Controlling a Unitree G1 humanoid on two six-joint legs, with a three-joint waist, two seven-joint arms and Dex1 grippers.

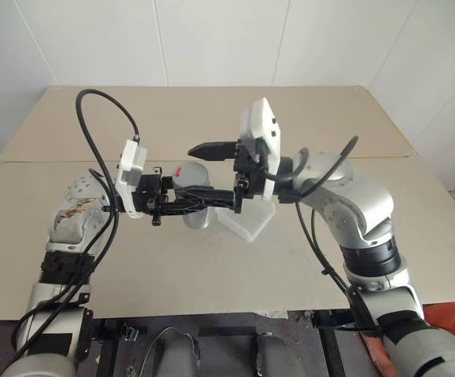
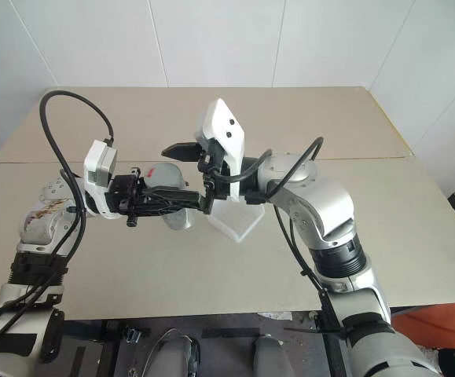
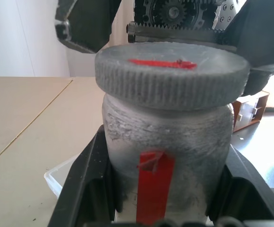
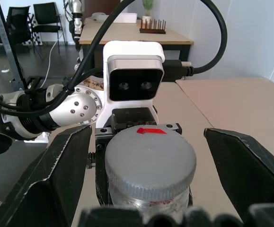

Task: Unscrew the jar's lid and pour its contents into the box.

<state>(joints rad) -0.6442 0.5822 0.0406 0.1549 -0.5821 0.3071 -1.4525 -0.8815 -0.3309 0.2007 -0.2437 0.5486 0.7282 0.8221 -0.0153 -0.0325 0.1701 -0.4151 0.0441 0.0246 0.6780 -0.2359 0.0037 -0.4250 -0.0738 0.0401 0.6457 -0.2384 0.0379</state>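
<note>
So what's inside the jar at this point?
Can't tell. The jar is held in the shut left pincer, its wall cloudy with a red mark, and the lid covers the mouth. No contents show through. The open right pincer straddles the lid.

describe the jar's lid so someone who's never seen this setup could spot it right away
Above the middle of the beige table, the left gripper holds a small jar upright between the two arms. The lid is the round grey ridged cap on its end, marked with a red stripe, framed by the right gripper's open black fingers.
</note>
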